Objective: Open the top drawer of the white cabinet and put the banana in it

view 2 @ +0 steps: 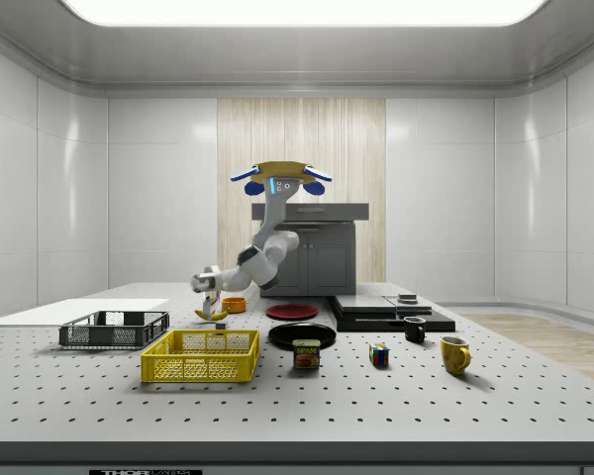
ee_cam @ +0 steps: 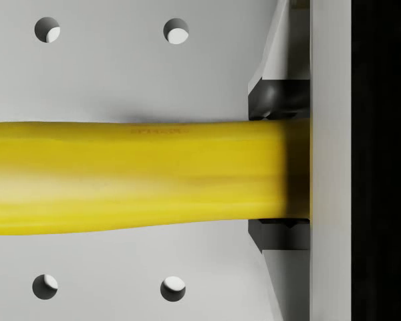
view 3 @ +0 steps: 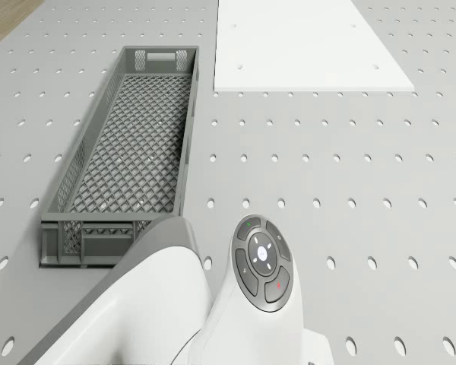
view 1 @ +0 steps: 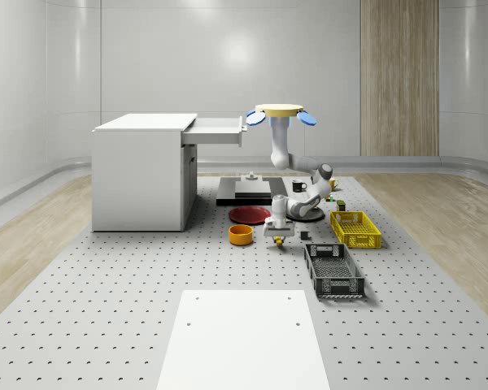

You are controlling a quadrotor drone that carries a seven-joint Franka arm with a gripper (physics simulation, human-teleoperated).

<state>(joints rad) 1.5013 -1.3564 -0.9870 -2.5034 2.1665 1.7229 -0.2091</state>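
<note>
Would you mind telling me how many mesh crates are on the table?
2: a yellow crate near the whole-scene view's right, and a grey crate just in front of it, nearer the camera.

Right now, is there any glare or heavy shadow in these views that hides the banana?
Whole-scene view: a soft bright patch on the back wall, away from the work. Side view: an even ceiling light panel, faint shadows under the crates. Wrist view: the banana is evenly lit between the pincer pads, with a dark band along one edge of the frame.

The can [view 2: 306,354] on the table carries the word "SPAM".
</note>
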